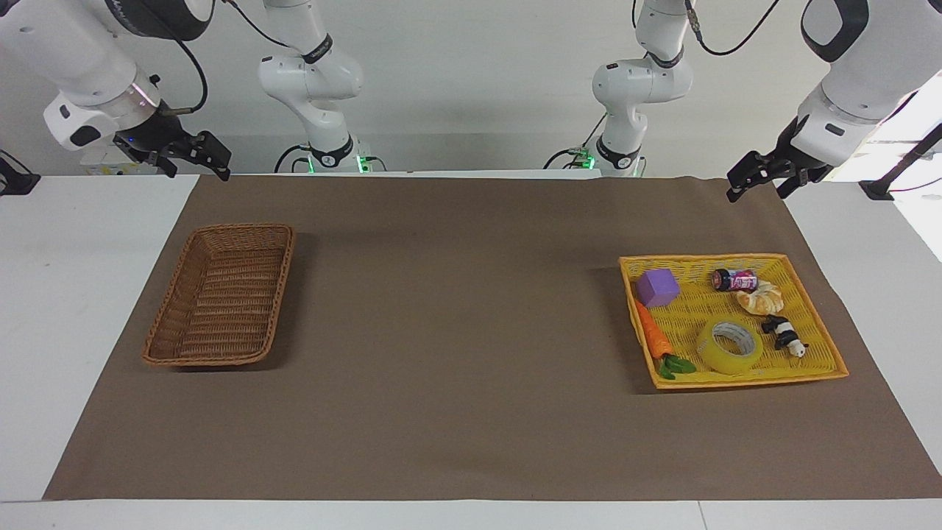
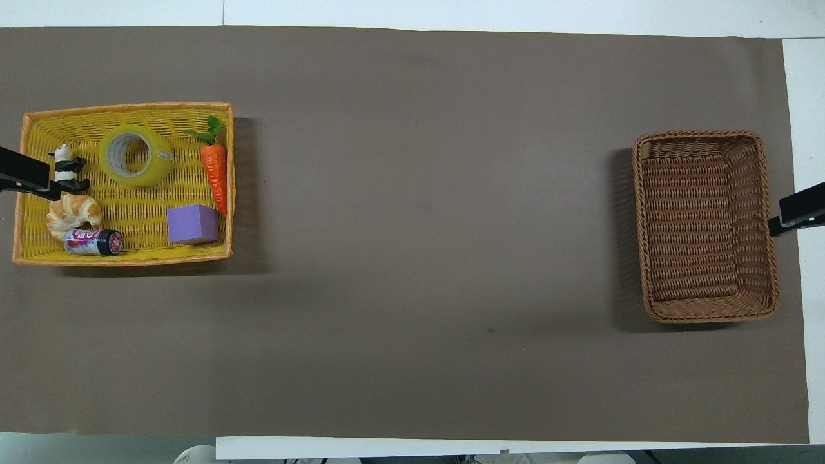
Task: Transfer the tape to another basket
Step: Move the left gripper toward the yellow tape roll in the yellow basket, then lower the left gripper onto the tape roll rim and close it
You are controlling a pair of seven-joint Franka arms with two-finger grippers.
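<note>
The tape [image 1: 730, 346] is a yellow roll with a white core. It lies flat in the yellow flat basket [image 1: 703, 258] at the left arm's end of the table, in the part farther from the robots; it also shows in the overhead view [image 2: 135, 154]. The brown wicker basket [image 1: 206, 361] stands empty at the right arm's end, and shows in the overhead view [image 2: 706, 134]. My left gripper [image 1: 758, 190] hangs open and empty in the air, up beside the yellow basket [image 2: 126, 107]. My right gripper [image 1: 197, 171] hangs open and empty, up beside the wicker basket.
In the yellow basket with the tape lie a carrot [image 1: 653, 337], a purple cube [image 1: 657, 287], a small can [image 1: 734, 280], a croissant [image 1: 760, 298] and a panda figure [image 1: 784, 335]. A brown mat [image 1: 456, 331] covers the table between the baskets.
</note>
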